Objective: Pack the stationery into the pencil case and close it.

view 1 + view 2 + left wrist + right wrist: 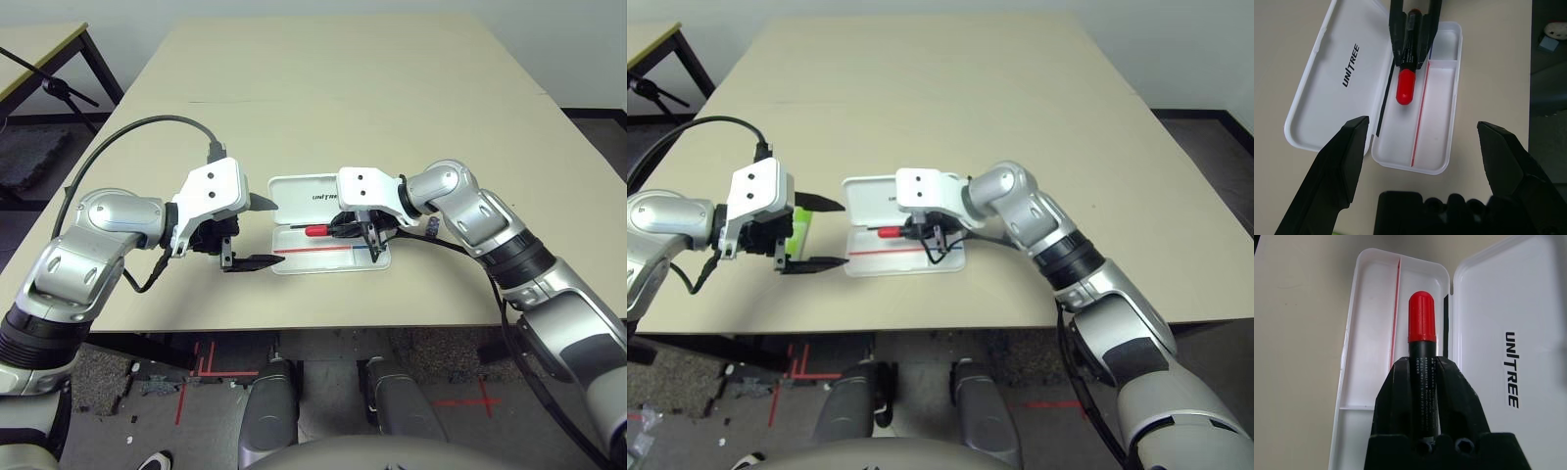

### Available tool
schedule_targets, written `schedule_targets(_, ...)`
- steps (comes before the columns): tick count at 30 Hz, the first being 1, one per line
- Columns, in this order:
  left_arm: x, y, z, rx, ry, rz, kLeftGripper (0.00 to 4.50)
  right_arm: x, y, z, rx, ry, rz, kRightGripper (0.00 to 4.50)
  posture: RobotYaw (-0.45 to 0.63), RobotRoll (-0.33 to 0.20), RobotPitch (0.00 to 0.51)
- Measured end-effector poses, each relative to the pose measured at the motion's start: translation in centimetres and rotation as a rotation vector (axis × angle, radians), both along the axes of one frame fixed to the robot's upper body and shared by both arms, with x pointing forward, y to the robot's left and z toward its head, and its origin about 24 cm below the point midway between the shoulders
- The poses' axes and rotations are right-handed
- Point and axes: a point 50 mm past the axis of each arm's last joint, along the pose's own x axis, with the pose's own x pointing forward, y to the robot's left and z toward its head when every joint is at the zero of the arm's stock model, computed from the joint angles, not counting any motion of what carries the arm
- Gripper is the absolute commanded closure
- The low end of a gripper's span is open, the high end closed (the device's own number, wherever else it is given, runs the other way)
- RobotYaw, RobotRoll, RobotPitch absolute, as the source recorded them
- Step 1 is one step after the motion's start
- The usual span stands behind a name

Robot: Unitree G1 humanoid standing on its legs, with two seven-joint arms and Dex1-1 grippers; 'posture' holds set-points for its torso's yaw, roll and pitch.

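Note:
The white pencil case (333,257) lies open mid-table, its "unitree" lid (1332,93) folded flat away from me and a red stripe in the tray (1371,333). My right gripper (358,232) is shut on the marker (1421,316), gripping the black body while the red end juts out low over the tray. My left gripper (274,233) stands open just left of the case, its fingers (1347,161) wide apart and holding nothing. The lime-green highlighter (801,227) lies on the table under the left gripper's body. The tiny blue-grey block is in view.
The beige table (392,88) stretches far behind the case, and its front edge (294,328) runs close to me. A black cable (147,127) loops over my left arm. Another table (39,44) stands at the back left.

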Motion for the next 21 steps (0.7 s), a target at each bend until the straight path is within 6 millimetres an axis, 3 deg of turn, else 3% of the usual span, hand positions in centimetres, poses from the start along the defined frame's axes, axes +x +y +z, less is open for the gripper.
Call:
schedule_targets(7, -0.3, 0.4, -0.3, 0.020, 0.028, 0.065, 0.00, -0.2, -0.9, 0.6, 0.004, 0.045, 0.014, 0.02, 0.04, 0.000, 0.100)
schedule_targets(11, -0.2, 0.9, -0.3, 0.028, 0.042, 0.140, 0.00, -0.7, -3.6, 2.1, 0.021, 0.128, -0.004, 0.02, 0.04, 0.000, 0.102)
schedule_targets(15, 0.1, 1.9, -0.5, 0.018, 0.051, 0.254, 0.00, -1.7, -7.5, 3.7, 0.077, 0.231, -0.036, 0.02, 0.03, 0.000, 0.106)
schedule_targets(21, 0.7, 2.9, -1.9, -0.016, 0.084, 0.437, 0.00, -3.0, -11.2, 4.6, 0.129, 0.325, -0.110, 0.02, 0.02, 0.000, 0.110)
